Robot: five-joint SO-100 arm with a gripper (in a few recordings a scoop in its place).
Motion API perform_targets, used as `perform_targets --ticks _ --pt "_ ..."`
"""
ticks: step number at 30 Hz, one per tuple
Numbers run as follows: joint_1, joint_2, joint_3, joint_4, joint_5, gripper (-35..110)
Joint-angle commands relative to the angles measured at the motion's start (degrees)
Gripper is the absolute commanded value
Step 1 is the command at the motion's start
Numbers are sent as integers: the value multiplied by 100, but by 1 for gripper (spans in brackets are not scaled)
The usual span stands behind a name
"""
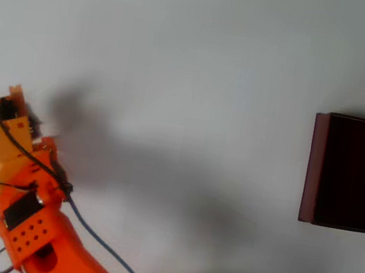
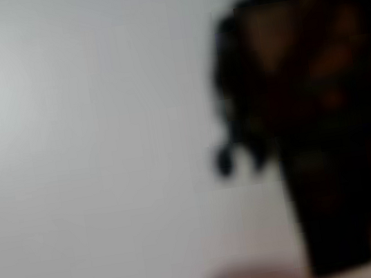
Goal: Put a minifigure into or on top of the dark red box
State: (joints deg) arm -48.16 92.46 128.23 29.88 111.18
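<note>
Overhead view: a white table [image 1: 198, 41]. An orange arm [image 1: 29, 216] enters from the bottom left corner and reaches up and to the left, its upper body bent down over the table so that the claw [image 1: 21, 116] sits near the left edge, about halfway up the picture. A dark cable runs along the arm and trails off toward the bottom edge. A small dark shape beside the claw's tip may be the minifigure [image 1: 30, 124], but it is too small to be sure. From here I cannot tell whether the claw is open or closed. The box [image 1: 314, 165], dark red with a near-black inside, sits at the right edge, well apart from the arm and cut off by the frame.

Wrist view: very blurred. The minifigure [image 2: 314, 113] looms close on the right, a dark upright figure with arms and legs showing against the white table [image 2: 70, 163].
</note>
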Motion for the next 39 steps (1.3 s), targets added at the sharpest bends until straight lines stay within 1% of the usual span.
perform_targets --ticks 1,18,28,39 --pt "-105 -79 -158 -88 -202 20" --pt "308 -272 -185 -686 -1327 20" --pt "246 -308 -246 -712 -1248 20" --pt "237 -343 -308 -712 -1239 15"
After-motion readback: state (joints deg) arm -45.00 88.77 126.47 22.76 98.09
